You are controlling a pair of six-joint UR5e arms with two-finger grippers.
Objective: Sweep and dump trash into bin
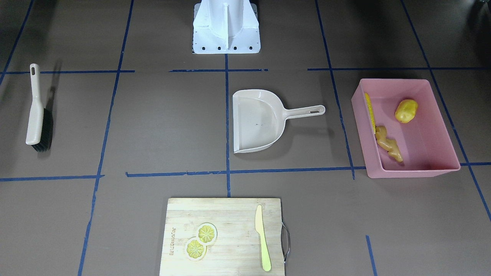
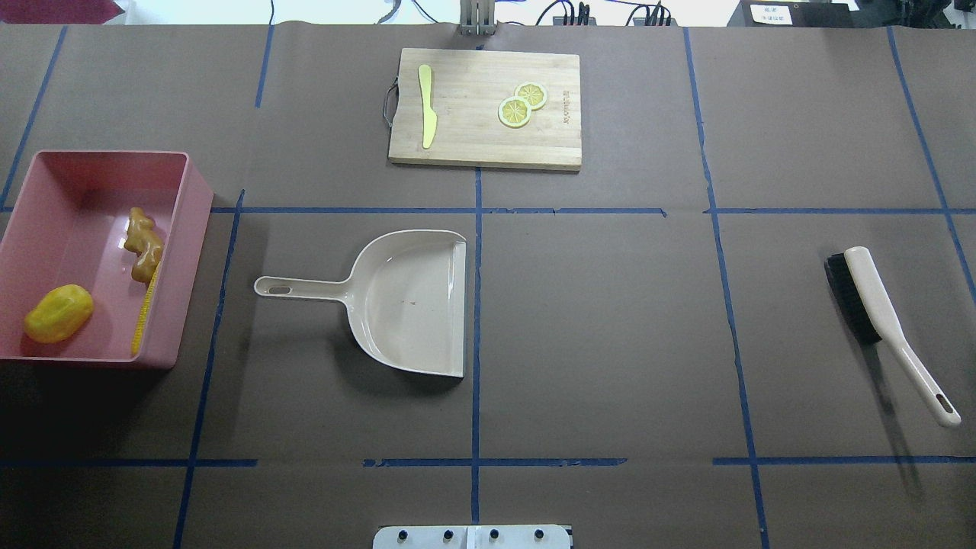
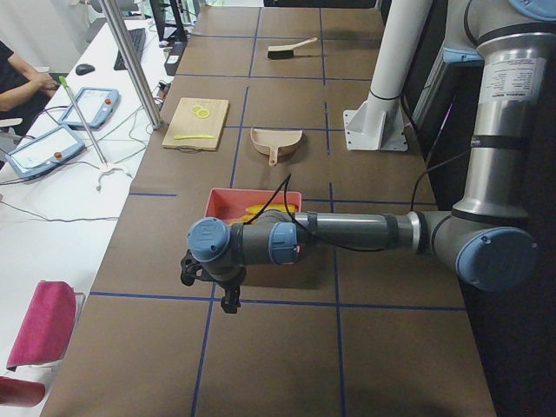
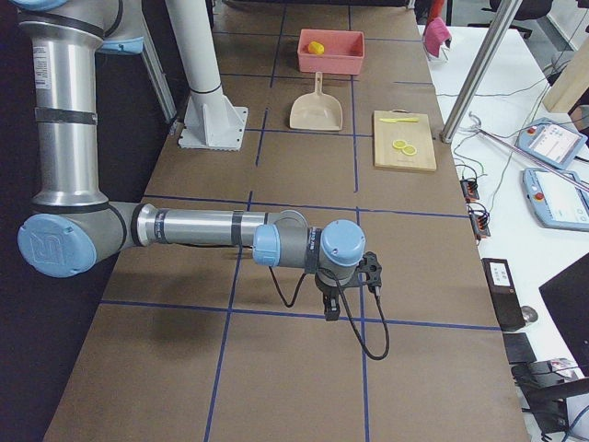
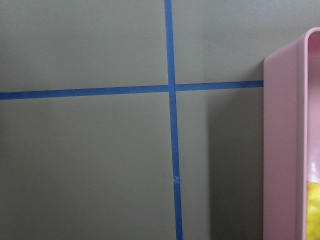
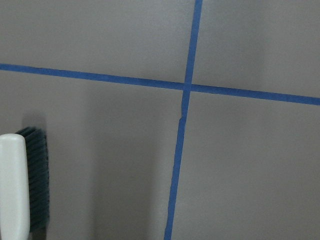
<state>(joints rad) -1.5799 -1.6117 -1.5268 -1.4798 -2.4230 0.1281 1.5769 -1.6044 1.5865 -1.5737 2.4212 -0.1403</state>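
The pink bin [image 1: 410, 173] stands at the table's left end [image 2: 191, 259]. In it lie the yellow corn cob [image 1: 370, 111], the smooth yellow potato-like lump [image 1: 406, 110] and the knobbly tan ginger root [image 1: 388, 143]. My left gripper [image 3: 208, 285] hangs over the table just beyond the bin's outer end; it is open. My right gripper [image 4: 352, 290] hangs over the table's right end, past the brush; it is open too. The left wrist view shows the bin's wall [image 5: 285, 150] and a bit of yellow [image 5: 314, 210].
A beige dustpan [image 2: 404, 301] lies empty at the table's middle. A beige brush [image 2: 877, 305] with black bristles lies at the right; it also shows in the right wrist view [image 6: 20, 185]. A wooden cutting board [image 2: 473, 130] with lemon slices and a pale knife sits at the far edge.
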